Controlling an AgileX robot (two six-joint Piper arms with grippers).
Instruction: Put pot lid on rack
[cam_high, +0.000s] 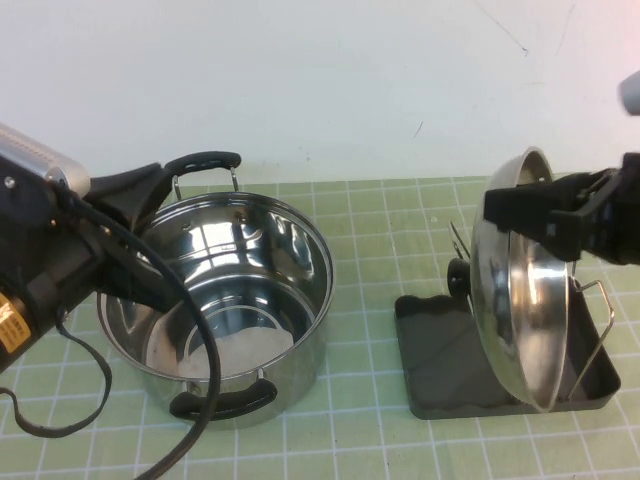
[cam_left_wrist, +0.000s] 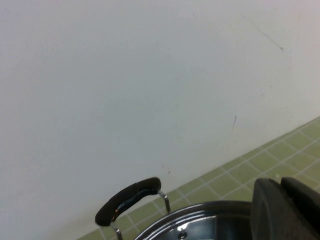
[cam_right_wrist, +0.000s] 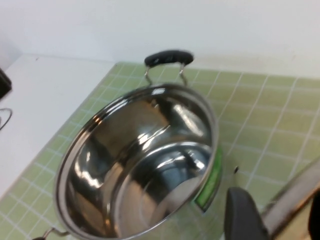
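On the green gridded desk (cam_high: 380, 215), your right pincer (cam_high: 545, 212) is part open at the rim of the pot lid (cam_high: 520, 290), standing tilted in the rack (cam_high: 430, 385). Left pincer (cam_high: 135, 195) beside the pot (cam_high: 215, 300): grip state cannot be told.

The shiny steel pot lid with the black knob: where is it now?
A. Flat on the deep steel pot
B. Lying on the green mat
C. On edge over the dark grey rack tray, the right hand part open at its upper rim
C: the pot lid stands on edge over the rack, the right hand part open at its rim; the left hand sits by the open pot.

Open steel pot (cam_high: 225, 300) on green mat (cam_high: 380, 230)
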